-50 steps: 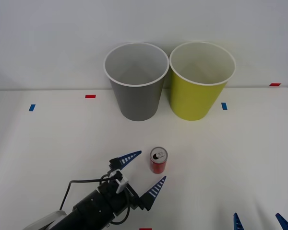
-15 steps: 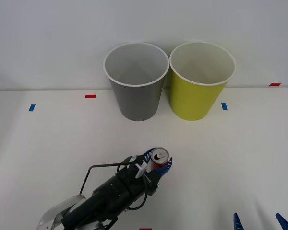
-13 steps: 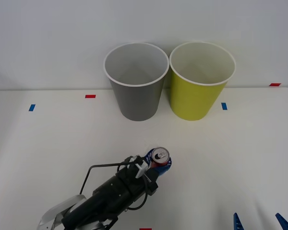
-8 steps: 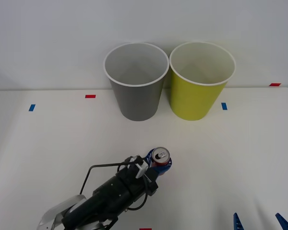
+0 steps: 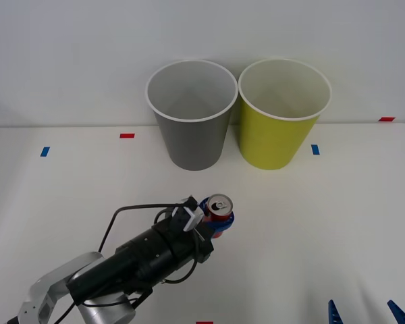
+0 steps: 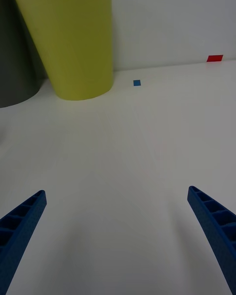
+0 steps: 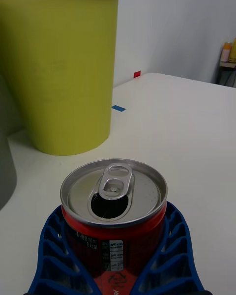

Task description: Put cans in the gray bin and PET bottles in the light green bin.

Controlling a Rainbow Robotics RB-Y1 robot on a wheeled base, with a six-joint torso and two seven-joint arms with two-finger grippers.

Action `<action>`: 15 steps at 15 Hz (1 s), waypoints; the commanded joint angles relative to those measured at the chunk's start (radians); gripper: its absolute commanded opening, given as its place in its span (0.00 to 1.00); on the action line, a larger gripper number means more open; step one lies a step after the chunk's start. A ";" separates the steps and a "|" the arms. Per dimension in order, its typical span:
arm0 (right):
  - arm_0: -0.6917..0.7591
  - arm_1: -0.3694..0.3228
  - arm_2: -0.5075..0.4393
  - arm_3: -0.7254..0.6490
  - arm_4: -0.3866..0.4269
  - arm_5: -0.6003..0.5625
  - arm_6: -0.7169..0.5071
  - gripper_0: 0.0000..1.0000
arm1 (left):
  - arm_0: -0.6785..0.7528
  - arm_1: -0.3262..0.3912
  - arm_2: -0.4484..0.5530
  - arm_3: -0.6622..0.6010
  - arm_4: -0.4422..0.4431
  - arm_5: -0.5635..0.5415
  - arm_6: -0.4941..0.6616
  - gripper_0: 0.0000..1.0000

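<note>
A small red can (image 5: 219,210) with a silver top is held upright just above the table, in front of the two bins. My left gripper (image 5: 217,217) is shut on the can (image 7: 115,211), its blue ribbed fingers (image 7: 174,255) wrapped around the can's sides. The gray bin (image 5: 191,113) stands at the back, with the light green bin (image 5: 282,112) beside it on the right; the light green bin (image 7: 61,69) looms behind the can in the left wrist view. My right gripper (image 6: 118,238) hangs open low over bare table at the front right.
Small red and blue tape marks (image 5: 127,136) dot the white table (image 5: 337,223). A white wall rises right behind the bins. The table's right edge runs near a red mark (image 5: 387,119).
My left gripper has closed on the can and lifted it, carrying it slightly back toward the bins. The right gripper has stayed still.
</note>
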 commanded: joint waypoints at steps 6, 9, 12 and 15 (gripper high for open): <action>0.000 0.000 0.000 0.000 0.000 0.000 0.000 1.00 | 0.000 0.112 0.217 -0.394 0.063 0.507 0.037 0.00; 0.000 0.000 0.000 0.000 0.000 0.000 0.000 1.00 | -0.003 0.104 0.349 -0.526 0.149 0.733 0.027 0.00; 0.000 0.000 0.000 0.000 0.000 0.000 0.000 1.00 | -0.006 0.072 0.495 -0.669 0.195 0.975 0.022 0.00; 0.000 0.000 0.000 0.000 0.000 0.000 0.000 1.00 | -0.023 0.009 0.664 -0.747 0.291 1.145 0.001 0.00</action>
